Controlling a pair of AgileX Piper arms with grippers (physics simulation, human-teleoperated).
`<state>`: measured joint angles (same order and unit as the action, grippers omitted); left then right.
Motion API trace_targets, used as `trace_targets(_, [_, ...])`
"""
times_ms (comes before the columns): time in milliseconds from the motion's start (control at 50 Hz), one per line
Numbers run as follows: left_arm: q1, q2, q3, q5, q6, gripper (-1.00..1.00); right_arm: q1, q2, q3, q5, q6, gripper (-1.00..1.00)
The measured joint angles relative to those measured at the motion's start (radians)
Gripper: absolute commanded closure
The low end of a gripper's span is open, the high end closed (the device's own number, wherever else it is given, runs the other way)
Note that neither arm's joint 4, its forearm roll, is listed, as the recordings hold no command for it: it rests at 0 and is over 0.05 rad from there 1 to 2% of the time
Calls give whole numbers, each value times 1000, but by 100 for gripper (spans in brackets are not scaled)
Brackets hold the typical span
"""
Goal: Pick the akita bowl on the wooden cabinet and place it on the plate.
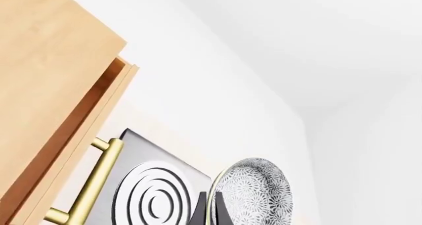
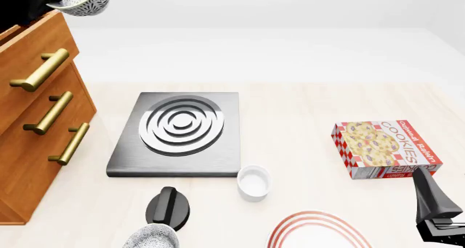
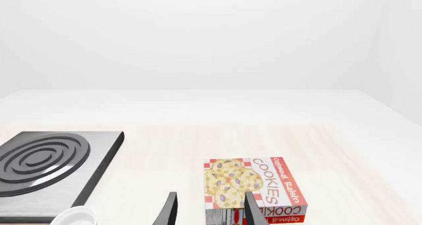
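The akita bowl (image 2: 84, 0), speckled grey-white, hangs tilted above the top of the wooden cabinet (image 2: 36, 122) at the far left. My left gripper (image 2: 52, 2) is shut on its rim. In the left wrist view the bowl (image 1: 256, 191) stands on edge with the fingers (image 1: 201, 211) pinching its rim, beside the cabinet (image 1: 46, 81). The plate (image 2: 316, 230), white with red rings, lies at the near edge, partly cut off. My right gripper (image 2: 436, 215) stands open at the near right, nothing between its fingers (image 3: 168, 210).
A grey stove (image 2: 178, 129) with rings lies mid-table. A small white bowl (image 2: 254, 181) sits in front of it. A black knob-shaped object (image 2: 169, 207) and a second speckled bowl (image 2: 150, 238) are near the front left. A cookies box (image 2: 385, 149) lies right.
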<state>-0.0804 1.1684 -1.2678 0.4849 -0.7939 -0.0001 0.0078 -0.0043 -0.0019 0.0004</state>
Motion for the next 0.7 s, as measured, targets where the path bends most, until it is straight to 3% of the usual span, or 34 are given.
trace_targets(700, [-106, 46, 20, -13, 25, 100, 0, 0, 0, 0, 0, -100])
